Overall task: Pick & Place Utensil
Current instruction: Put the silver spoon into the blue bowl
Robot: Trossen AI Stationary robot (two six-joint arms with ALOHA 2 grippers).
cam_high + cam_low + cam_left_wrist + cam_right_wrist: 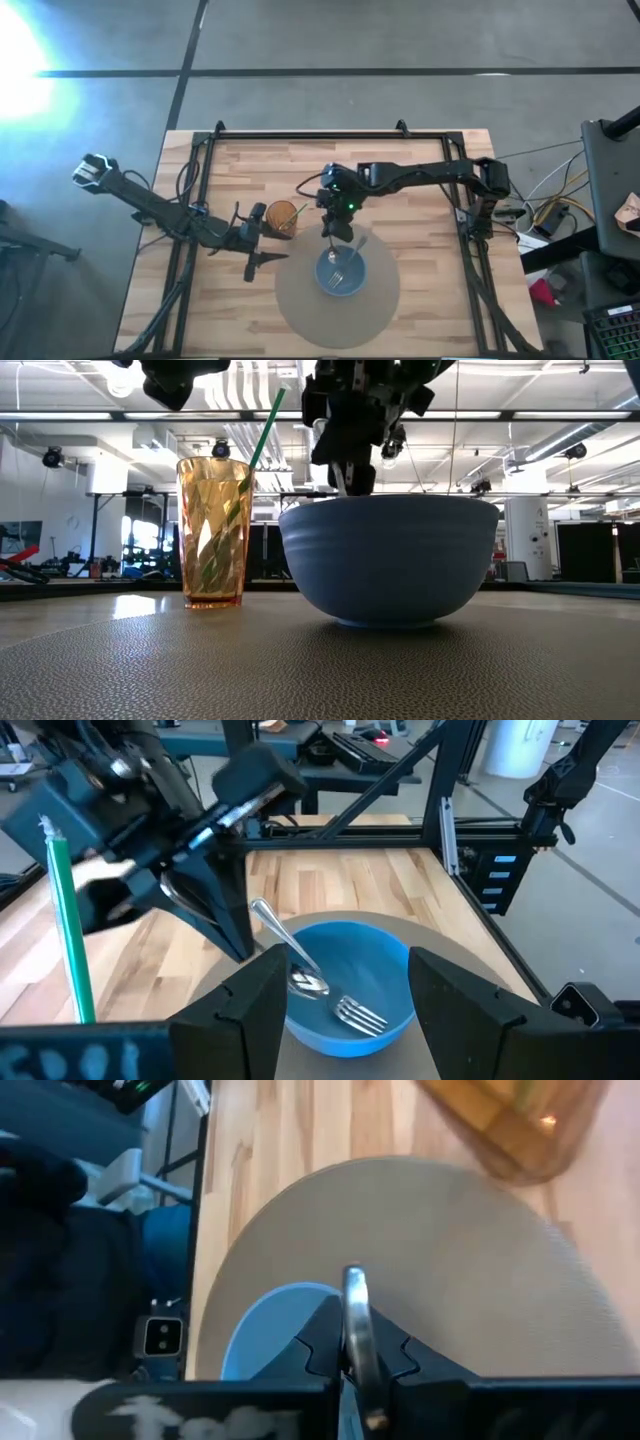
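A blue bowl (340, 272) (390, 560) (375, 970) stands on a round grey mat (300, 300). A fork (360, 1015) lies in it, with its handle on the rim. My right gripper (335, 222) (350, 465) hangs over the bowl's far rim, shut on a metal utensil (355, 1315). My left gripper (264, 240) (345, 1010) is open, left of the bowl and beside an amber cup (282, 215) (212, 530) with a green straw. My right gripper pinches the metal utensil's narrow shaft (356, 1330) between its two fingers, which come from above and point down. The utensil hangs below the fingers over the bowl. In the low view the bowl's wall hides its lower end.
The amber cup stands on the wood just left of the bowl, between both grippers. A black frame (330, 135) runs round the wooden table top. Bare wood lies toward the far edge and at the table's right.
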